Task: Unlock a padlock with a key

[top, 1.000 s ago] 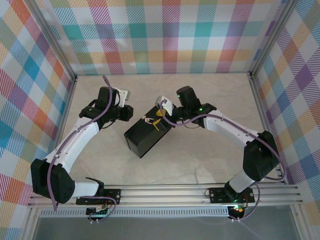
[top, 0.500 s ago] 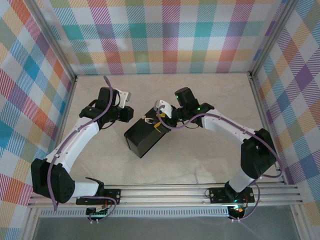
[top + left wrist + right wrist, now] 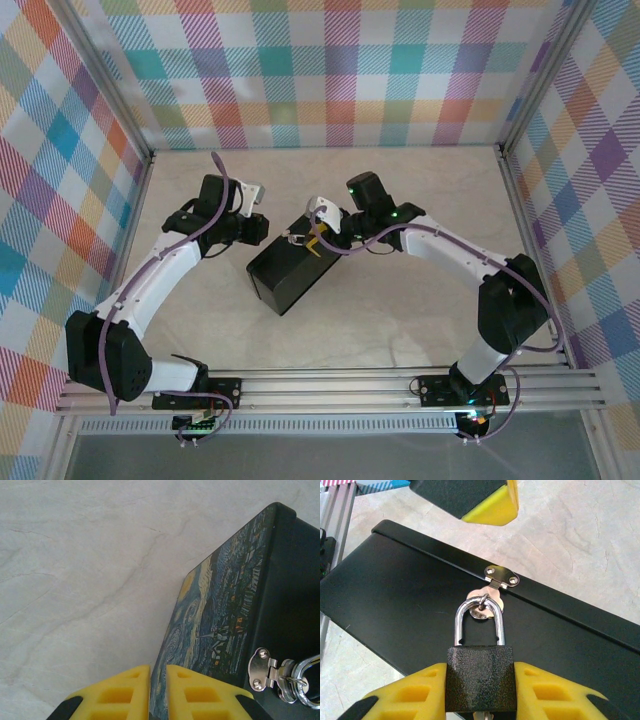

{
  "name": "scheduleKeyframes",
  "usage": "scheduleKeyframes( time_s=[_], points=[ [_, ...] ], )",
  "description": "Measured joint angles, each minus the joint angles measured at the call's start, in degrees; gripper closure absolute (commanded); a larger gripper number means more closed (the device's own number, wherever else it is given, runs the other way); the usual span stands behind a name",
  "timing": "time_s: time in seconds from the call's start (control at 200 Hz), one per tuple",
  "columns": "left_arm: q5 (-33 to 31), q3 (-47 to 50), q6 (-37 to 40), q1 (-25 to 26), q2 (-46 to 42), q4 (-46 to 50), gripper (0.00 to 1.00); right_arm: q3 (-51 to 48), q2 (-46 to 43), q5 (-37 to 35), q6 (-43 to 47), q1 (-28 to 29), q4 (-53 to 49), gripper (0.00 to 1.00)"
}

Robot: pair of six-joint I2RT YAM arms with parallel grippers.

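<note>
The padlock (image 3: 480, 677), a black textured block with a silver shackle (image 3: 480, 617), hangs from the hasp (image 3: 501, 576) of the black box (image 3: 395, 595). My right gripper (image 3: 480, 692) is shut on the padlock's body, one yellow finger on each side. A silvery sliver under the body looks like the key (image 3: 481, 716); most of it is hidden. My left gripper (image 3: 157, 690) is nearly shut on nothing, in the air beside the box. In the top view the left gripper (image 3: 262, 228) and the right gripper (image 3: 318, 238) are apart, the left one off the box's left side.
The box (image 3: 285, 275) lies slantwise mid-table on the pale marble-patterned floor (image 3: 400, 320). Checked walls enclose the back and both sides. A finger of the left gripper (image 3: 490, 505) hangs just beyond the hasp in the right wrist view. The hasp plate (image 3: 262, 667) sits right of the left fingers.
My right gripper has shifted slightly left and closed its fingers onto the padlock. The left arm and the box have hardly moved.
</note>
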State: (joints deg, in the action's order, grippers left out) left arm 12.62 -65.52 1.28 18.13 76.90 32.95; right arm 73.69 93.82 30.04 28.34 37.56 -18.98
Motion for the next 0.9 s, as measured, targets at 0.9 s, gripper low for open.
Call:
scheduleKeyframes(
  time_s=[0.9],
  points=[
    [2.8,-1.1,1.1,1.3,0.2,3.4,0.85,7.0,3.3,2.1,-32.5,-2.2,-5.1,0.86]
  ],
)
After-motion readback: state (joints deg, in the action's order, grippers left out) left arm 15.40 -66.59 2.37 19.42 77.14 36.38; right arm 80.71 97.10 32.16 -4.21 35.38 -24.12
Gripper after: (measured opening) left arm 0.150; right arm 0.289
